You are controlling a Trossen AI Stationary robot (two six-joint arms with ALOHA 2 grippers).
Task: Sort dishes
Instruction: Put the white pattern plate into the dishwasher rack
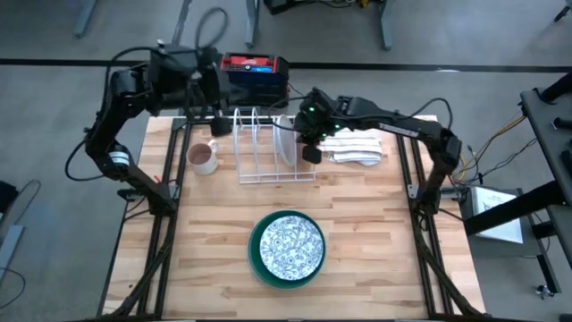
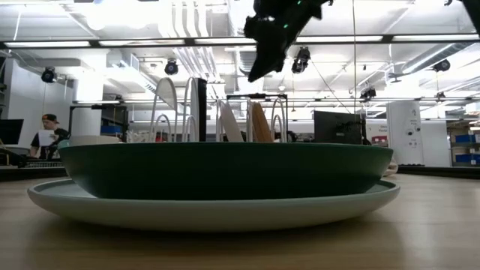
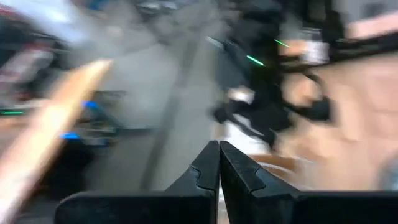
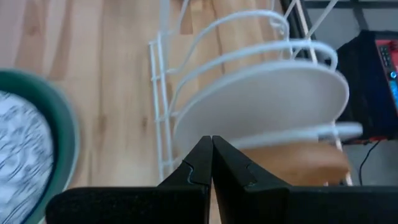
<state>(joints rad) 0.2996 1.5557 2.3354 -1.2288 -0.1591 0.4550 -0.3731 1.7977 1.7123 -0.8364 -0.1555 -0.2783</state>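
A white wire dish rack [image 1: 268, 148] stands at about twelve o'clock from the table's centre, and two dishes are already slotted upright in its right-hand end: a round white ceramic plate [image 4: 267, 102] and, just beside it, a small round brown plate [image 4: 298, 163]. Toward six o'clock, well apart from the rack, the remaining dishes are stacked flat on the pale wooden slatted table [image 1: 375, 268]: a grey-speckled patterned plate [image 1: 288, 244] lies inside a large dark green plate [image 1: 256, 259], and in the low view a pale mint plate [image 2: 217, 211] is seen beneath the green one.

The right gripper [image 1: 310, 154] is held above the rack's right end, its fingers pressed together with nothing between them. The left gripper [image 3: 219, 163] is raised at about eleven o'clock, behind the rack, likewise closed and empty. A small pinkish mug [image 1: 203, 158] stands to the rack's left, and a folded white striped cloth [image 1: 357, 146] lies to its right.

The stacked plates are judged to be rigid, glazed and therefore slippery, fairly heavy for a pinch grip, and breakable if dropped or knocked against the wire. The patterned plate on top would probably best be taken at its raised rim, on the side nearest the rack, with one finger inside and one outside the lip.
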